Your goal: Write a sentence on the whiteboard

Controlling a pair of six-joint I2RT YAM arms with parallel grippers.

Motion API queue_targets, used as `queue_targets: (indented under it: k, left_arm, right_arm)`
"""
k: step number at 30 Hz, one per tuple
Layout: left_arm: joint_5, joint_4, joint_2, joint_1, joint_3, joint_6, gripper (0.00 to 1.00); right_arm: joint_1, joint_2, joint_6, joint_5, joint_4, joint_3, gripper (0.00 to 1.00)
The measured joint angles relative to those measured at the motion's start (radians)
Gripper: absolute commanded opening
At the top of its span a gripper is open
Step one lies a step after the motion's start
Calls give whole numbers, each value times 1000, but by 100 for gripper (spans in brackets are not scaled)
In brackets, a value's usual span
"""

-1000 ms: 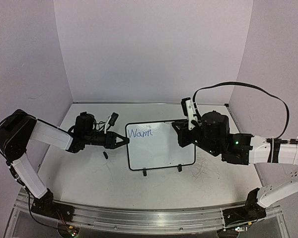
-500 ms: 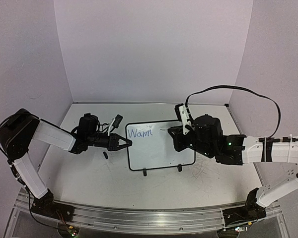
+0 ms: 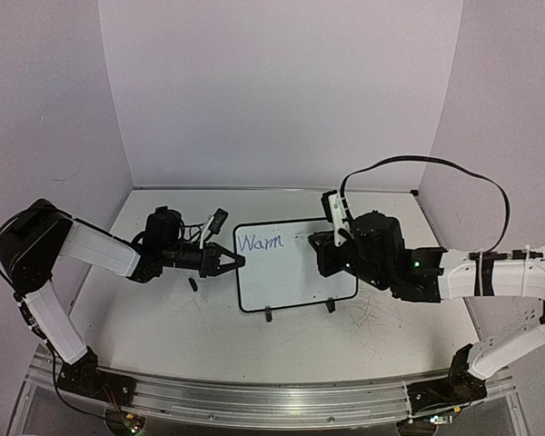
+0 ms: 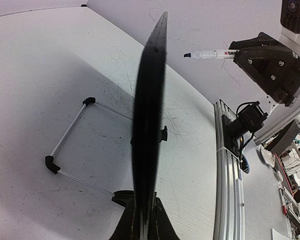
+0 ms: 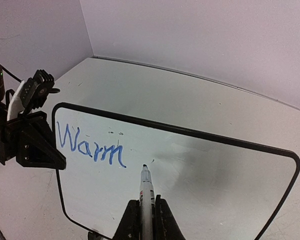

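Note:
The whiteboard [image 3: 300, 272] stands on its black feet mid-table, with "Warm" [image 3: 260, 242] in blue as the only part of the sentence on it. My left gripper [image 3: 236, 263] is shut on the board's left frame edge. In the left wrist view that edge [image 4: 150, 110] runs edge-on up from the left gripper [image 4: 145, 222]. My right gripper [image 5: 146, 215] is shut on a white marker [image 5: 146, 192]. The marker's tip points at the board [image 5: 215, 170] just right of "Warm" [image 5: 90, 147]. From the left wrist, the marker [image 4: 210, 54] shows a small gap before the board's face.
A small black cap-like piece [image 3: 192, 284] lies on the table below the left gripper. Thin rods with black corner pieces [image 4: 70, 145] lie on the table on the board's back side. Walls close in the table on three sides, and an aluminium rail [image 3: 272, 400] runs along the near edge.
The left gripper has moved right and closed on the board's left edge. The right arm has brought the marker leftwards over the board, to just after "Warm".

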Motion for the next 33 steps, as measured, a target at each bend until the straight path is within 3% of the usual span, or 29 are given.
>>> queue_targets:
  k: [33]
  left_arm:
    - [3, 0, 0, -1, 0, 1, 0]
  right_arm:
    - [-17, 58, 33, 71, 46, 1, 0]
